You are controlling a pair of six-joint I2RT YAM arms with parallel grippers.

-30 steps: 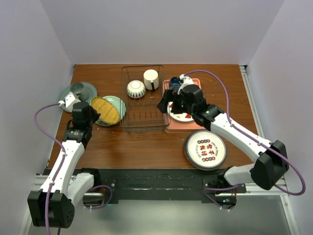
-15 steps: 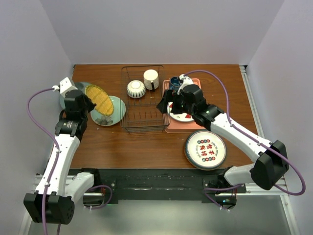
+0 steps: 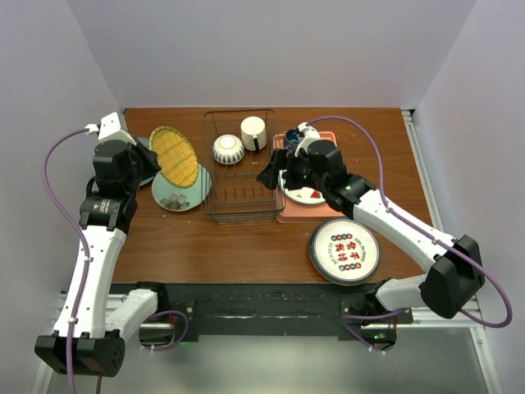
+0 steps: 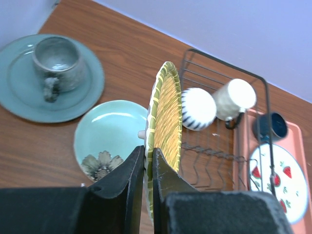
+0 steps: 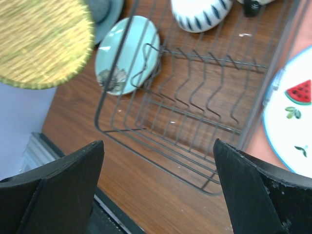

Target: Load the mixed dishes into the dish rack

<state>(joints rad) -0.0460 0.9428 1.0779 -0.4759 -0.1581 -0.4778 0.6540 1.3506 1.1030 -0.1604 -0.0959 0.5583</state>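
Left pincer pinching yellow plate, now raised higher; right pincer spread, unmoved.

Thin-wire dish rack, ribbed yellow plate, wooden table

Your two arms look alike. The left arm and the right arm are made of smooth white tubes with chunky black joints between them. A thin purple cable loops along your left arm, and a second purple cable runs along your right one. Both arms sit on a black rail. Your left gripper has flat, dull black fingers. Your right gripper has black fingers too, with rough edges.
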